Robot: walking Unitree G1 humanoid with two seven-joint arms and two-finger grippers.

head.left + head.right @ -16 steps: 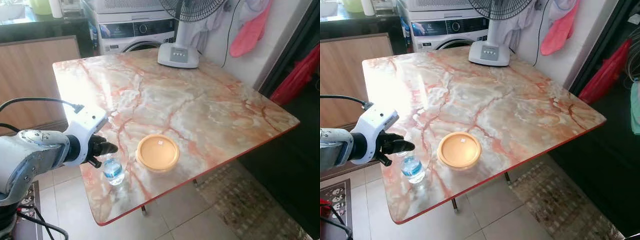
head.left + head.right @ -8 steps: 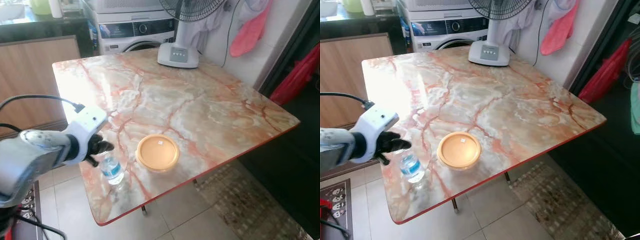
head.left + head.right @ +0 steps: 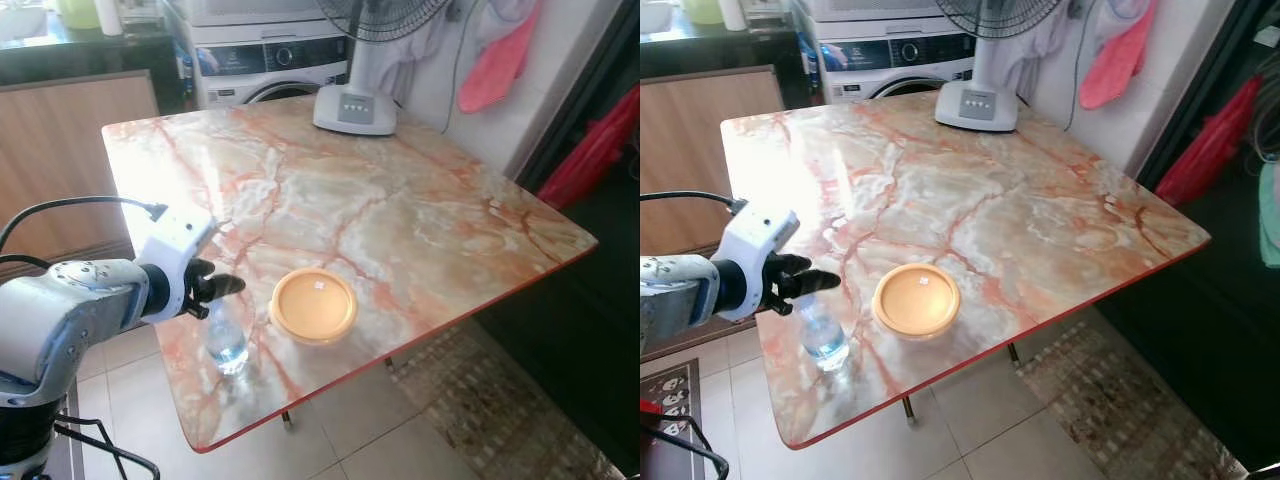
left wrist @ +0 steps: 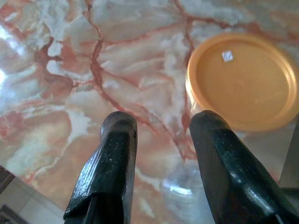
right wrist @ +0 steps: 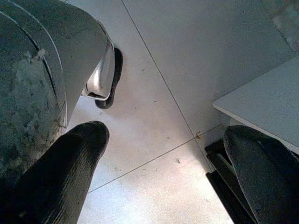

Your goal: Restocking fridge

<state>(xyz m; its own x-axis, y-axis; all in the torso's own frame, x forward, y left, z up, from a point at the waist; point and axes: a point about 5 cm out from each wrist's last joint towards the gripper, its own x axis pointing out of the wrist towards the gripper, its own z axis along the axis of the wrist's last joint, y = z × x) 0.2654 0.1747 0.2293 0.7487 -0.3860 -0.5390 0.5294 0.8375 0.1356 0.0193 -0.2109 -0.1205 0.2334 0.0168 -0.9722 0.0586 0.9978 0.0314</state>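
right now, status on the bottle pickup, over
Left gripper open, poised just above the water bottle, not gripping. Right gripper open, idle over floor tiles. Bottle upright near table edge; orange lidded container close beside it.

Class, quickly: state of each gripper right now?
Left gripper: open, above the water bottle, holding nothing.
Right gripper: open, empty, hanging idle.

Glossy marble-look table (image 3: pixel 420 210); clear plastic bottle (image 3: pixel 226 338).

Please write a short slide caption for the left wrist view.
Open left gripper above clear plastic water bottle, beside round orange lid.
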